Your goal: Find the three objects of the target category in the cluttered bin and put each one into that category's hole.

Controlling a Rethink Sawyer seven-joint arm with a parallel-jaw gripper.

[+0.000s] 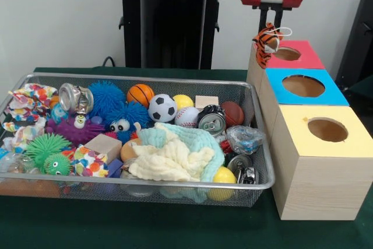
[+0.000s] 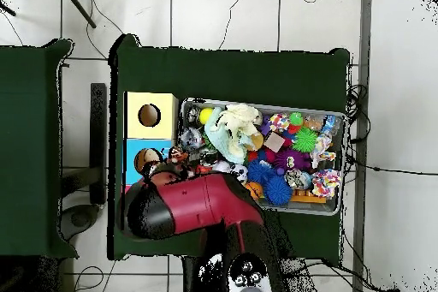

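Observation:
The cluttered bin is a wide silver wire-mesh basket on the green table, also seen in the overhead view. It holds balls, spiky toys, cans, wooden blocks and cloths. My gripper hangs at the upper right, shut on a small orange-and-black striped tiger toy. The toy dangles at the left edge of the red-topped box, beside its round hole. In the overhead view my red arm covers the red box and hides the gripper.
A blue-topped box and a yellow-topped box, each with a round hole, stand in a row in front of the red one, right of the bin. The robot's black pedestal is behind the bin.

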